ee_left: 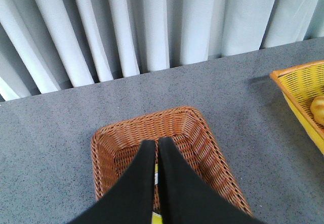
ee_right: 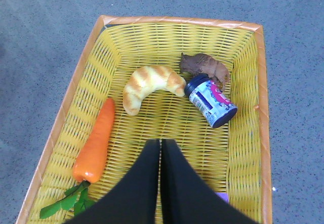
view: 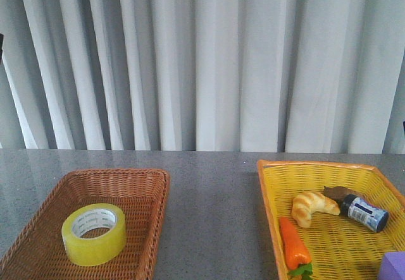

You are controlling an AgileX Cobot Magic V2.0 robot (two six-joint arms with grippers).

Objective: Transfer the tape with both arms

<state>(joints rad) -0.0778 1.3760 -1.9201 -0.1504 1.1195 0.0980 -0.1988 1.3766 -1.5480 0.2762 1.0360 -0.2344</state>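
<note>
Transfer done: tape (view: 93, 234) lying flat inside the brown wicker basket (view: 150, 185), released. Left gripper (ee_left: 156, 155) poised over that basket, fingers pressed together, empty. Right of the basket, a yellow basket (view: 273, 185) with carrot (view: 293, 243), croissant (view: 311, 206) and small bottle (view: 364, 212). Right gripper (ee_right: 160, 155) above it, fingers likewise closed. Pickup, handover and placement all done. Neither arm visible from the front; tape mostly hidden behind the left fingers.

Yellow tape (view: 93, 234) lies flat in brown basket (view: 147, 185).
</note>
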